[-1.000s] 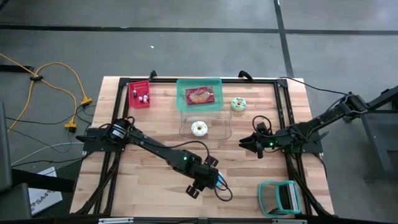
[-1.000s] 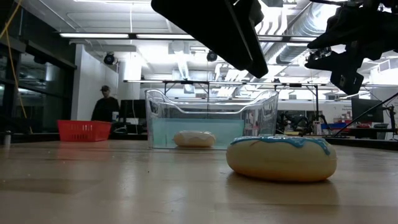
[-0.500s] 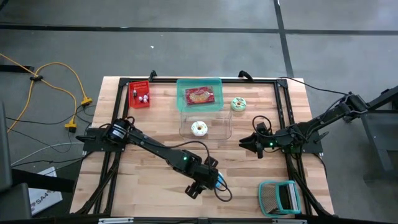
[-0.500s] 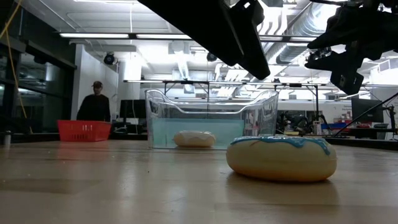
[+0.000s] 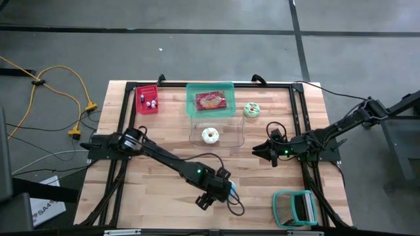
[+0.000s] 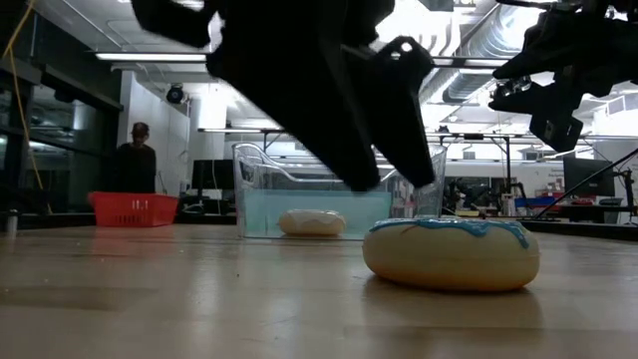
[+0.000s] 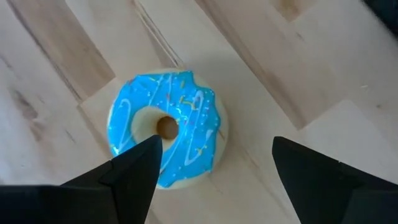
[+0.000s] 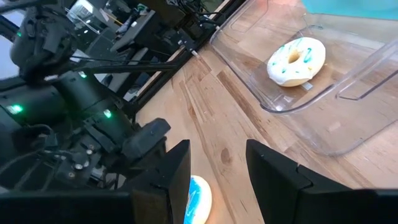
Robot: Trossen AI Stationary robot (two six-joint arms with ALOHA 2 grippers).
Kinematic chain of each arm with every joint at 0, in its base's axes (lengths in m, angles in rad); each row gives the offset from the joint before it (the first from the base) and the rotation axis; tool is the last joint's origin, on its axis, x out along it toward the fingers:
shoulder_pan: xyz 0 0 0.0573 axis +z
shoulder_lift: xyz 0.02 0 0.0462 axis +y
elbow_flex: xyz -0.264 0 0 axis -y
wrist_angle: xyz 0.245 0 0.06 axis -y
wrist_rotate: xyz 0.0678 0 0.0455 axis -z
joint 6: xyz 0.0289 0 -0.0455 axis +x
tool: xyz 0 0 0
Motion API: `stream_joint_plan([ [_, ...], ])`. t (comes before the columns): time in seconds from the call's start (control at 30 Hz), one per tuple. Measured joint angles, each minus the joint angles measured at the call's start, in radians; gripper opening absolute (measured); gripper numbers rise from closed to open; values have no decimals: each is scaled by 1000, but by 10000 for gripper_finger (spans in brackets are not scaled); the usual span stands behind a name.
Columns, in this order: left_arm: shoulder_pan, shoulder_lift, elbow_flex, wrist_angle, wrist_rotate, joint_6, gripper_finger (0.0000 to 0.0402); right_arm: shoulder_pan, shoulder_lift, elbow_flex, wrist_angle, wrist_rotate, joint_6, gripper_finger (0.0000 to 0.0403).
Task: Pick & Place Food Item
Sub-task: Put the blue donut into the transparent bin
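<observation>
Tabletop [image 5: 157, 190] wood: left gripper [image 7: 211, 168] wide above blue-iced donut [image 7: 165, 129], off-centre; closing may nudge it. Right gripper [image 8: 214, 168] part-open, empty.

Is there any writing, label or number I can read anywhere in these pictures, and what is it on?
"SA4": partial print on a white box lying on the floor beside the table's left edge, high view; the rest of that line is cut off or too small to read.
Red basket: white marks inside, too small to read.
Blue-frosted donut, clear bin, both arms: no readable text.
</observation>
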Motion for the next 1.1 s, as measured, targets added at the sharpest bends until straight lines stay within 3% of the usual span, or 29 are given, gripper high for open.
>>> stream_joint_plan([
  [0.3,-17,14,0,16,-78,77,298,0,0,0,0,0,0,144],
  [1.1,-26,72,1,62,-78,124,298,0,0,0,-15,0,0,144],
])
